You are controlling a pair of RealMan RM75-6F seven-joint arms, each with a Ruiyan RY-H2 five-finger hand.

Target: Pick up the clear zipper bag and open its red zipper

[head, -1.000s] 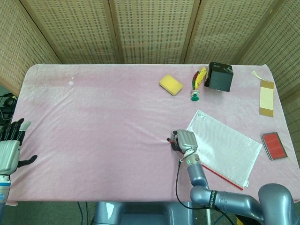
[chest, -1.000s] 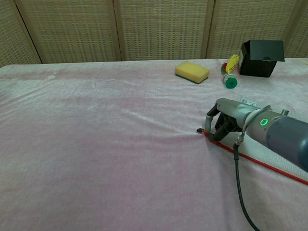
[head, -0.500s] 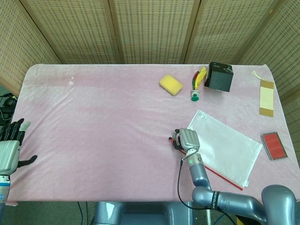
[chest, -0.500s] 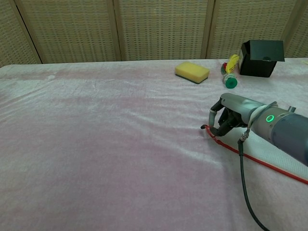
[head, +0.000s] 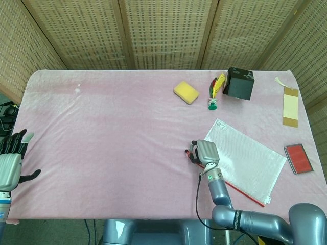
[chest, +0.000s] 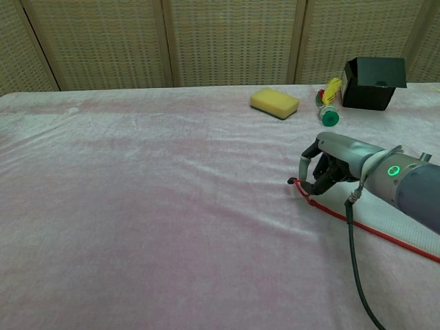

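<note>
Fingers (chest: pixel 317 180) of my right hand (head: pixel 201 152) are curled down at the near-left corner of the clear zipper bag (head: pixel 247 159), touching the end of its red zipper (chest: pixel 375 230); whether they really pinch the small pull, I cannot tell. The bag lies flat on the pink counter (head: pixel 112 138), at its right side. My left hand (head: pixel 10 166) hangs beside the counter's left edge, fingers apart, holding nothing.
</note>
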